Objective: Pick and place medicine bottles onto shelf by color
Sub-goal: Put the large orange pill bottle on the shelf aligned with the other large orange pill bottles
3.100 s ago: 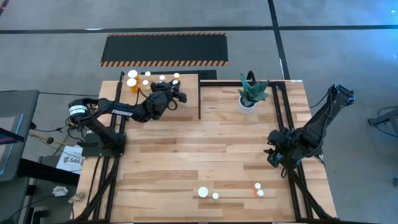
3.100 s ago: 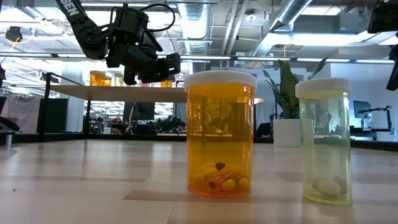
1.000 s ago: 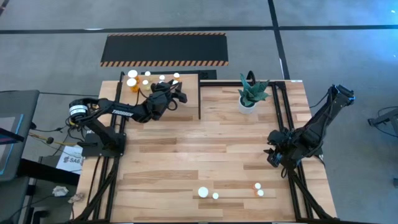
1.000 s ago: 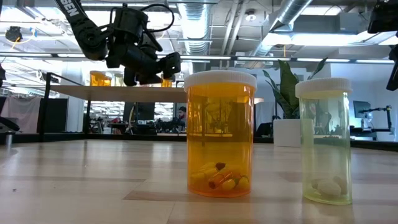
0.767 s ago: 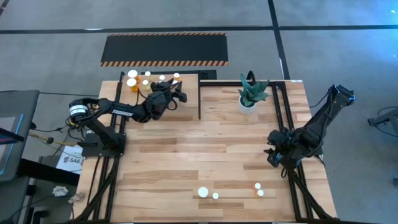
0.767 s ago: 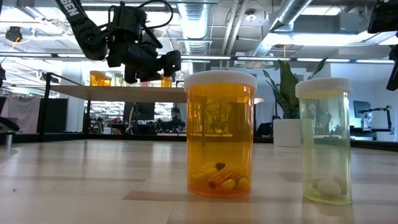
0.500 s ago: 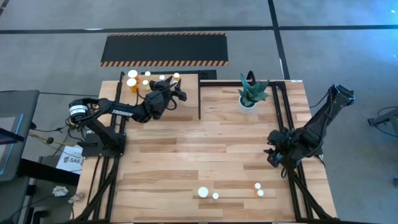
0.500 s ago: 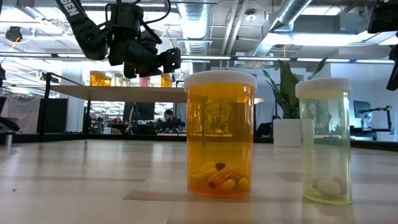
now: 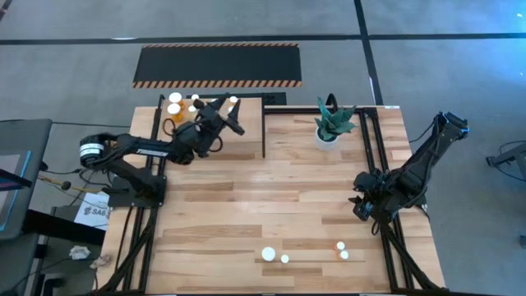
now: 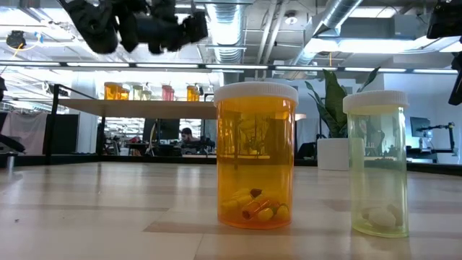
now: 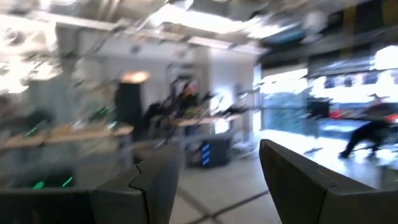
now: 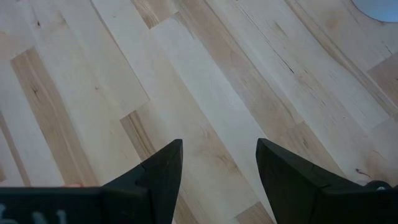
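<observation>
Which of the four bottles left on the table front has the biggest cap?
The leftmost bottle, the orange one closest in the low view: its white cap is clearly wider than its yellowish neighbour and the two small bottles to the right.

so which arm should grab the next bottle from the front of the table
Probably the right. Its gripper hangs open and empty at the table's right edge, nearer the four bottles left at the front. The left gripper, also empty, is up over the shelf at the far corner.
</observation>
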{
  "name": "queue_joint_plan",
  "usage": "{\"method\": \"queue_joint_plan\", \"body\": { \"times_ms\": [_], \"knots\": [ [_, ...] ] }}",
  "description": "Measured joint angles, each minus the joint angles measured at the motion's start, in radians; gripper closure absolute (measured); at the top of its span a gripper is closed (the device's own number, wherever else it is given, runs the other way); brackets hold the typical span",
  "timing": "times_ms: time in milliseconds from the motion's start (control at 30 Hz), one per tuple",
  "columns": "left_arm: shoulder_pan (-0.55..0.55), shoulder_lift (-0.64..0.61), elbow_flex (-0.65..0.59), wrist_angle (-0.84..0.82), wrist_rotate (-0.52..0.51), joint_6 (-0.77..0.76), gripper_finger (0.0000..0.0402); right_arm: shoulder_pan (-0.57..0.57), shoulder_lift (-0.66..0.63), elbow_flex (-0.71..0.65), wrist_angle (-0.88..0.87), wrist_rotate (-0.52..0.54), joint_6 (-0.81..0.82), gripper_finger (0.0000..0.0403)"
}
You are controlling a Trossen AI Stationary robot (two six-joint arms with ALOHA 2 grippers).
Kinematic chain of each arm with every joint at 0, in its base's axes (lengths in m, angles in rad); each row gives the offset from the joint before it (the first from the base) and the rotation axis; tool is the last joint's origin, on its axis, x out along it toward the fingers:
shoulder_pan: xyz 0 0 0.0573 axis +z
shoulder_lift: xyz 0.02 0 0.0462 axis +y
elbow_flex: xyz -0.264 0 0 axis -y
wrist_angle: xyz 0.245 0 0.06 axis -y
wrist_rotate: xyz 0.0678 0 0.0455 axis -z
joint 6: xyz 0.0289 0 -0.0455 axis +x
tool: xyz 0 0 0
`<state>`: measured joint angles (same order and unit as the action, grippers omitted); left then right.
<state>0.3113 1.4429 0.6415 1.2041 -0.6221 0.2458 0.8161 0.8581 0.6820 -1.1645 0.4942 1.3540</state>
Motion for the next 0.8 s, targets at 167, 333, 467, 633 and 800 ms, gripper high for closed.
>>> {"method": "queue_joint_plan", "body": {
  "times_ms": [167,333,467,633,800],
  "knots": [
    [-0.042,-0.098,0.0,-0.046,0.16,0.035,0.0191,0.0,0.0,0.0,0.0,0.0,0.0,0.0177],
    [-0.097,-0.18,0.0,-0.17,0.264,-0.002,0.0191,0.0,0.0,0.0,0.0,0.0,0.0,0.0177],
    [-0.161,-0.209,0.0,-0.19,0.286,-0.024,0.0191,0.0,0.0,0.0,0.0,0.0,0.0,0.0177],
    [-0.281,-0.21,0.031,-0.213,0.252,0.036,0.0191,0.0,0.0,0.0,0.0,0.0,0.0,0.0177],
    [-0.426,-0.209,0.119,-0.39,0.135,0.064,0.0191,0.0,0.0,0.0,0.0,0.0,0.0,0.0177]
  ]
}}
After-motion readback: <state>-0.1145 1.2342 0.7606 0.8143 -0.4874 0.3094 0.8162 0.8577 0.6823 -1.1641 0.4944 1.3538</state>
